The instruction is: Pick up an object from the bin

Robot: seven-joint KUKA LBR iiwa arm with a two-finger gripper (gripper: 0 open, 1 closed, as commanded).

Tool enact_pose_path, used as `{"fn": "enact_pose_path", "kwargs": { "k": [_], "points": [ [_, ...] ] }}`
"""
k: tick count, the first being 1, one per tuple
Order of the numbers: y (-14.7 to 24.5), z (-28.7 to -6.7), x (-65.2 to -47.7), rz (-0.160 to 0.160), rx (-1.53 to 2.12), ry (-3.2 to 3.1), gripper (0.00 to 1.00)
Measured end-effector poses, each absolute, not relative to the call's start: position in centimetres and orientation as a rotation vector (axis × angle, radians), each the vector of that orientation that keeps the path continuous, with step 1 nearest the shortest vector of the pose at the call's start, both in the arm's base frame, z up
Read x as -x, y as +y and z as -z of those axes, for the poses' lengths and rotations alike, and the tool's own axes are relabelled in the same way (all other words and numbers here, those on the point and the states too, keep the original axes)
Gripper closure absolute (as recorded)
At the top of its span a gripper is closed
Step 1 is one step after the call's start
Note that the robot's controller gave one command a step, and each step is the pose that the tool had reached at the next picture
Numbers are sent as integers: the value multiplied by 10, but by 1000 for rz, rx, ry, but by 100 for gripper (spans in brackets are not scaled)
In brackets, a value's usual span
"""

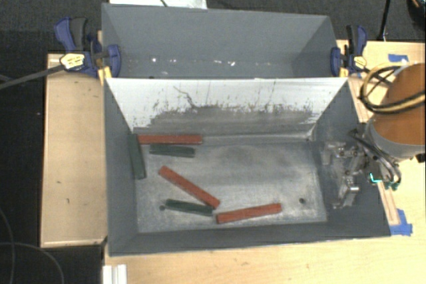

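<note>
Toward the front of the bin (266, 166), flat on its floor, the front red bar (248, 213) is lying nearer to the end effector (345, 193) than anything else, so we are judging it the easiest pick. The end effector is hanging over the sloping right wall, well apart from that bar. We are seeing nothing held in it, and we cannot tell whether it is open or closed.

To do this step well, we are thinking it should travel left across the floor, turn so that it is closing across the bar's narrow width, and come down near the bar's middle, away from its left end.

That left end is lying just beside the front green bar (188, 207) and the lower end of the slanted red bar (189, 187), and whether they are touching we cannot tell. Farther back, the back red bar (170, 139) is lying along the rear wall with the back green bar (172, 151) just in front of it. The left green bar (137, 156) is running along the left wall.
</note>
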State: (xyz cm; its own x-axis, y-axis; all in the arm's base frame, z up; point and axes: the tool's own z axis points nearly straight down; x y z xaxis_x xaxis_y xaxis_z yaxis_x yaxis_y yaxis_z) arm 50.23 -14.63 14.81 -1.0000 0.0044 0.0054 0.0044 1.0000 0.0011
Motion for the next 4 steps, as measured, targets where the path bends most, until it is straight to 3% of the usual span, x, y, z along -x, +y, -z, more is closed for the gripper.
{"fn": "enact_pose_path", "kwargs": {
  "k": [1,2,3,4],
  "points": [
    [-60,-158,-499,7,114,-3141,0],
    [-24,-71,-484,0,-280,-3137,0],
    [-25,-70,-482,0,-284,-3132,100],
    [-21,-204,-487,-2,-296,-3139,100]
  ]
}}
